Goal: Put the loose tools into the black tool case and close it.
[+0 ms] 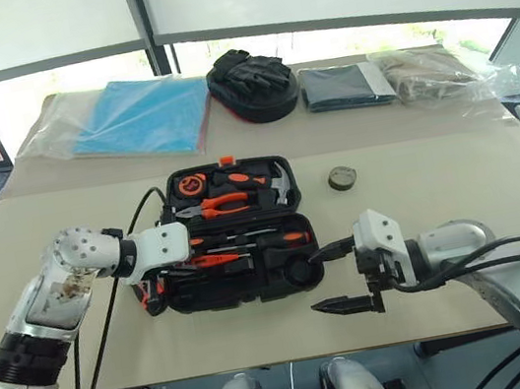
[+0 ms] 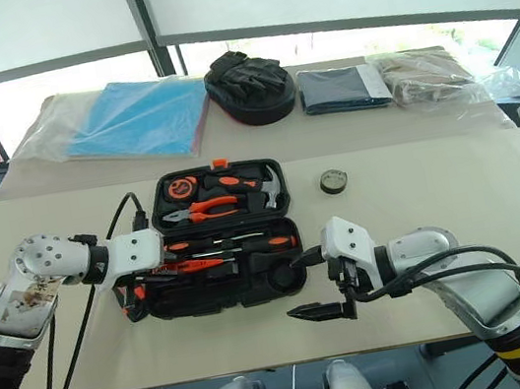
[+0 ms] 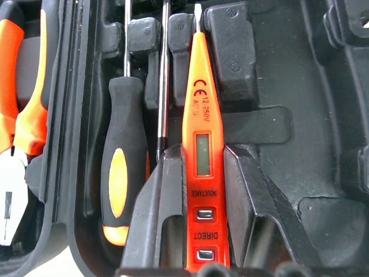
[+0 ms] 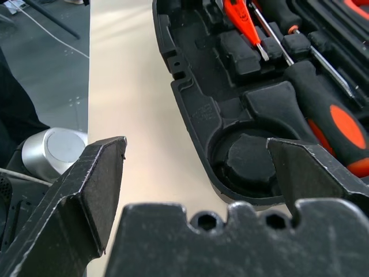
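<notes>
Left gripper [image 3: 199, 190] clamps the orange tester pen [image 3: 201, 144] over the open black tool case [image 1: 208, 298], beside a screwdriver [image 3: 121, 167]. Right gripper [image 1: 339, 276], jaws wide and empty, sits at the case's near right corner; small round roll of tape lies right of the case.

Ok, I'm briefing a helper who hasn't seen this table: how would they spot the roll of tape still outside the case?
Start at the open black tool case in the middle of the near table. Look just past its far right corner: a small round dark roll of tape lies alone on the bare tabletop. Unlike the orange tape measure seated inside the case, it is dull, dark and loose.
</notes>
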You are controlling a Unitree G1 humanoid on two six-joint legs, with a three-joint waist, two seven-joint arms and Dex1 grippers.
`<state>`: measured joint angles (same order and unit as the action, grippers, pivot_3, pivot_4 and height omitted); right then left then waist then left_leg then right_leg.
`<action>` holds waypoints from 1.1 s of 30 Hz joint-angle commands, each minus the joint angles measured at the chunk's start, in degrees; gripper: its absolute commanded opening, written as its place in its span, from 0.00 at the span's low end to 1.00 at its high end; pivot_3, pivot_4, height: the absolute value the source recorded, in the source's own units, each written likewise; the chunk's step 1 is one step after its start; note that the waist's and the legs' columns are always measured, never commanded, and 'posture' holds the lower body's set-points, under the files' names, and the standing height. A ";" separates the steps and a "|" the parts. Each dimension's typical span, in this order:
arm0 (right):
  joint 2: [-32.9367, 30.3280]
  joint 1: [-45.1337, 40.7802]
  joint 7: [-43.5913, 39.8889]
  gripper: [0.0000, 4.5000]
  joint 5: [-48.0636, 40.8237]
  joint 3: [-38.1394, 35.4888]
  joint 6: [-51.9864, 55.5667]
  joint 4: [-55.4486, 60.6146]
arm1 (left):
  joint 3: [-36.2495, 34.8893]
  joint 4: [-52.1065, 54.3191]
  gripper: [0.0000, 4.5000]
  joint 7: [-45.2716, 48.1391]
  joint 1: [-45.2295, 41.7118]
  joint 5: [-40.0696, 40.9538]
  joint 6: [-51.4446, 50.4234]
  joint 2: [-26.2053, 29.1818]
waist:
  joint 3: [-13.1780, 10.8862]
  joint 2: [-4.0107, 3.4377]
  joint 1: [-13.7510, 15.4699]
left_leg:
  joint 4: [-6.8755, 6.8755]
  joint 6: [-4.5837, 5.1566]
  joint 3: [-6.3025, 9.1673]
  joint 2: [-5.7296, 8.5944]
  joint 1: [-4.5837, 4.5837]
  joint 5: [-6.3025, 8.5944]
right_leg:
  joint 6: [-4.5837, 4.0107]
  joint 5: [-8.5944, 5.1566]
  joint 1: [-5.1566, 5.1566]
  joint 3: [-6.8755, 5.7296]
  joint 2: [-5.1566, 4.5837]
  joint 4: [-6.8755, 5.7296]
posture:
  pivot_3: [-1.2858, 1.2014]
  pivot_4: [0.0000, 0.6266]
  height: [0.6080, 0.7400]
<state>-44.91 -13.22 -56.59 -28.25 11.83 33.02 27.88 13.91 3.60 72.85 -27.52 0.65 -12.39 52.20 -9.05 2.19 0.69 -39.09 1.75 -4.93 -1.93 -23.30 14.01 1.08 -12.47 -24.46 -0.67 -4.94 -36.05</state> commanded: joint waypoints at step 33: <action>2.56 -2.61 0.07 1.00 -2.26 -2.07 3.40 1.52 | -7.32 8.49 0.80 2.96 -3.80 7.77 -14.55 2.63 | 0.02 -0.02 -0.25 | -0.05 0.00 0.07 -0.08 0.00 0.01 | -0.06 -0.08 -0.01 0.09 0.23 -0.05 | 0.52 0.24 1.00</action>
<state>-42.25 -15.40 -55.95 -29.58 10.80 37.22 28.99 9.42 11.90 76.06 -30.97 6.21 -28.48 54.92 -9.03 2.17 0.44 -39.15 1.75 -4.85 -2.00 -23.28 14.01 1.03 -12.54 -24.44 -0.58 -4.73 -36.09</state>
